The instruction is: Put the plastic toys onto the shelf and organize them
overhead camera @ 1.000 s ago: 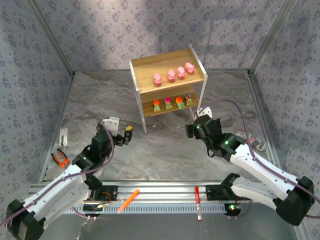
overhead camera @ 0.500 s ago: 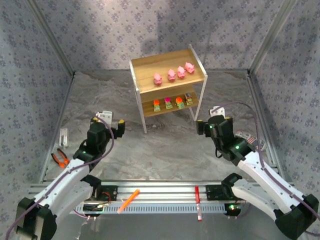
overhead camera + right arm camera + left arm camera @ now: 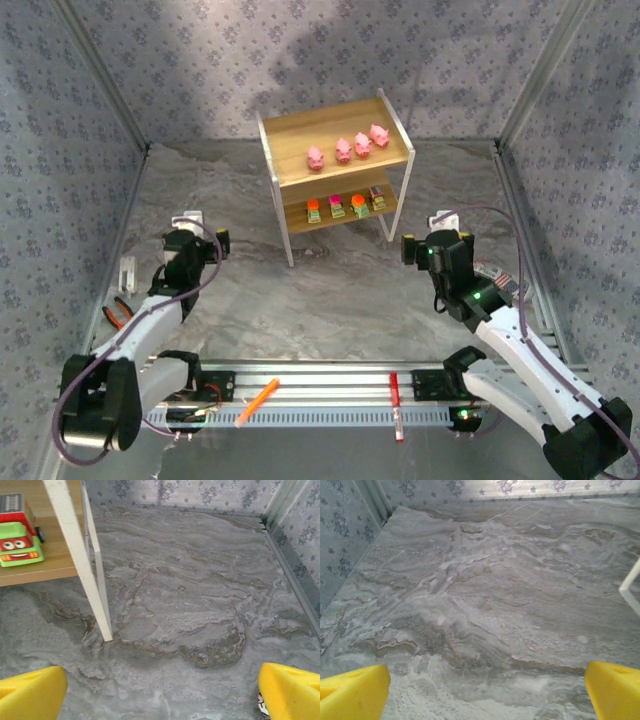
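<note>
The shelf point(image 3: 335, 165) stands at the back centre, with wooden boards and a white frame. Several pink pig toys point(image 3: 343, 150) line its upper board. Several blocky toys point(image 3: 337, 206) stand in a row on the lower board. My left gripper point(image 3: 203, 230) is open over bare table, left of the shelf, and its yellow fingertips point(image 3: 355, 692) are wide apart with nothing between them. My right gripper point(image 3: 428, 230) is open, right of the shelf. The right wrist view shows a green and red blocky toy point(image 3: 19, 542) on the lower board, beyond a white shelf leg point(image 3: 75, 555).
An orange marker point(image 3: 258, 400) and a red marker point(image 3: 394, 395) lie on the front rail. Orange pliers point(image 3: 120, 318) and a white clip point(image 3: 128, 272) lie by the left wall. A small packet point(image 3: 503, 282) lies by the right wall. A shelf leg point(image 3: 630, 592) is at the left wrist view's right edge.
Both arms have drawn back from the middle. The left gripper has swung left toward the wall and the right gripper has moved right, away from the shelf. Both have stayed open.
</note>
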